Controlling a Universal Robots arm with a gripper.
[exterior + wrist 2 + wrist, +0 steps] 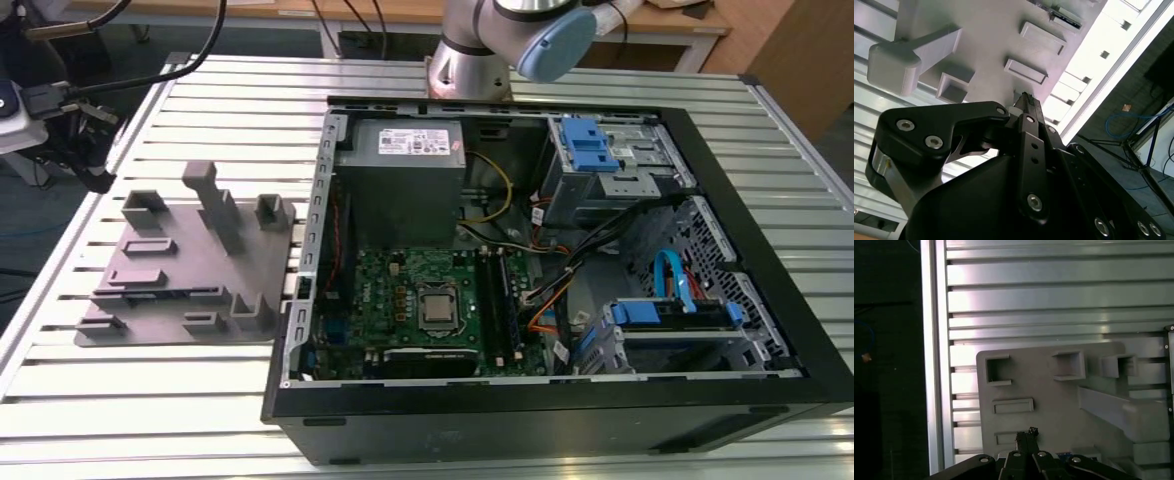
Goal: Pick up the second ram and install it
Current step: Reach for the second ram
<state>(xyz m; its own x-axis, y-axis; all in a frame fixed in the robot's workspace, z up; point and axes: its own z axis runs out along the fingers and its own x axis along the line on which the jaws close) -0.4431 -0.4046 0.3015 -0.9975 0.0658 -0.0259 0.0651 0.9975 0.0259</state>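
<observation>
**Gripper over the grey plate, memory stick in its slot**

The arm rises from the far side of the slatted metal table and leaves the exterior view at the top. An open computer case lies on the table with its motherboard exposed. The grey plate sits just beside the case, on the exterior view's left.

In both wrist views the gripper hangs above this plate, near a tall post and a few shallow rectangular pockets. Its fingers stand close together, tips almost meeting, with nothing between them.

In the second wrist view the memory stick, thin and dark, rests in a raised slot on the plate. It lies beyond the fingertips, apart from them, with two rectangular pockets between it and the gripper.
</observation>
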